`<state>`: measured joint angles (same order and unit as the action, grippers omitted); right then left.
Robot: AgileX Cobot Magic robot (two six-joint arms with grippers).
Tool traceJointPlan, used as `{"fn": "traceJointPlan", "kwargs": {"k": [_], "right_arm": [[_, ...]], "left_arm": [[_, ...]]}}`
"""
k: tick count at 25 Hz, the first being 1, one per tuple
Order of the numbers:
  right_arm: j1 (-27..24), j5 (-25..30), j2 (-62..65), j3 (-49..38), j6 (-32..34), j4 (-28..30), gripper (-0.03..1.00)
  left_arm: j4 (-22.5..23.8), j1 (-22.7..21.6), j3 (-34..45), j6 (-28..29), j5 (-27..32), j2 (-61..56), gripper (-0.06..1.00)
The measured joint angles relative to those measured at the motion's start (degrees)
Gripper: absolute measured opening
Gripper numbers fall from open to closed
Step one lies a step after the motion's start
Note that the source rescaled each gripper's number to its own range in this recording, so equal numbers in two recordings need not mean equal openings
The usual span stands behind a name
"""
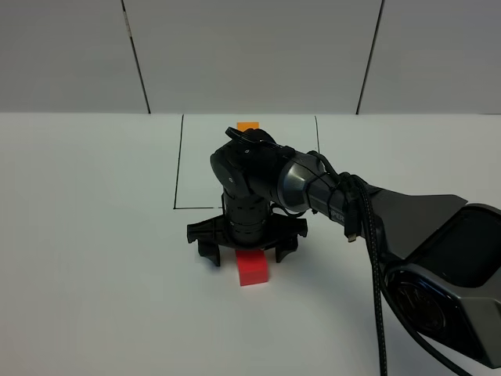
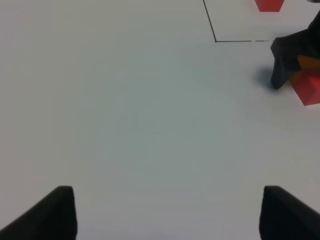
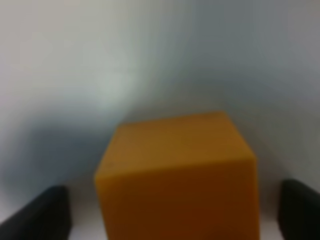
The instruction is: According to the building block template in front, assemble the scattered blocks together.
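**Here, both grippers apart**

Nearest, the loose red cube [image 1: 252,269] lies on the white surface [image 1: 94,258]. Directly above, the right gripper [image 1: 246,251] straddles the orange cube [image 3: 180,175], jaws apart. Left gripper [image 2: 167,212] spread over bare surface. Farthest, the template's orange top [image 1: 248,125] inside the black outline [image 1: 178,164].

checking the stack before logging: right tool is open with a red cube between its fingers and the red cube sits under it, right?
Not quite. The cube between the open right tool's fingers is the orange cube, not red, as the right wrist view shows. The red cube does sit below the tool.
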<state>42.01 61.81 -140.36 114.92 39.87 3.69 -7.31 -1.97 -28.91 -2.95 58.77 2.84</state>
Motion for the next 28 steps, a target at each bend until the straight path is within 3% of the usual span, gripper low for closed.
{"fn": "traceJointPlan", "kwargs": {"k": [2,4,14,20,24,28], "right_arm": [[-0.05,0.0,0.0,0.0,0.0,0.0,0.95],[-0.05,-0.16,0.0,0.0,0.0,0.0,1.0],[-0.05,-2.44,5.4,-0.06,-0.32,-1.31,1.0],[-0.05,-2.01,13.89,-0.06,-5.0,0.45,1.0],[-0.84,1.02,18.16,-0.06,-6.93,3.39,1.0],[-4.85,6.09,19.91,-0.06,-10.04,4.62,1.0]], "left_arm": [[0.0,0.0,0.0,0.0,0.0,0.0,0.87],[0.0,0.0,0.0,0.0,0.0,0.0,0.87],[0.0,0.0,0.0,0.0,0.0,0.0,0.87],[0.0,0.0,0.0,0.0,0.0,0.0,0.87],[0.0,0.0,0.0,0.0,0.0,0.0,0.87],[0.0,0.0,0.0,0.0,0.0,0.0,0.87]]}}
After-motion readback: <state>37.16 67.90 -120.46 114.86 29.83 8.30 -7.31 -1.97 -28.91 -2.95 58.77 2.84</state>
